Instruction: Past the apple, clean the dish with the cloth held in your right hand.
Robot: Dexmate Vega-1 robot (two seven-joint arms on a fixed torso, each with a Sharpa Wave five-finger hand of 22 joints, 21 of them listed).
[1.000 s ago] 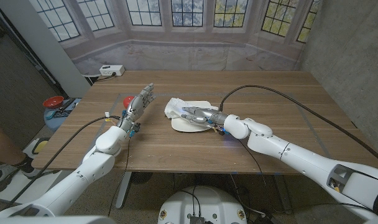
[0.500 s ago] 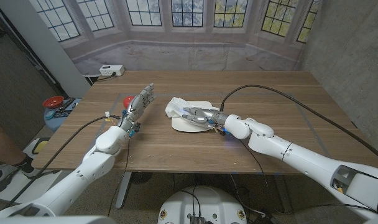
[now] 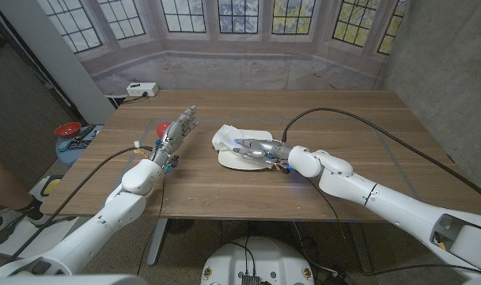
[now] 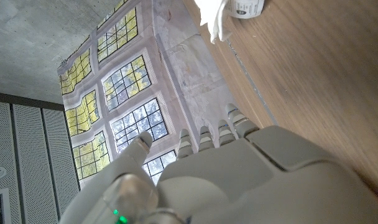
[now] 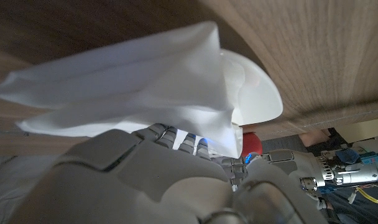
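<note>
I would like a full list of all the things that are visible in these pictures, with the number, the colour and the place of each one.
table: one, brown wood, under everything.
dish: one, white, on the table's middle, under the right hand.
cloth: one, white, on the dish, against the right hand.
apple: one, red, mostly hidden behind the left hand.
power strip: one, white, on the table's far left corner.
bowl: one, red, off the table to the left.
left hand: one, grey, raised over the table's left part, holds nothing.
right hand: one, grey, on the dish, open against the cloth.
</note>
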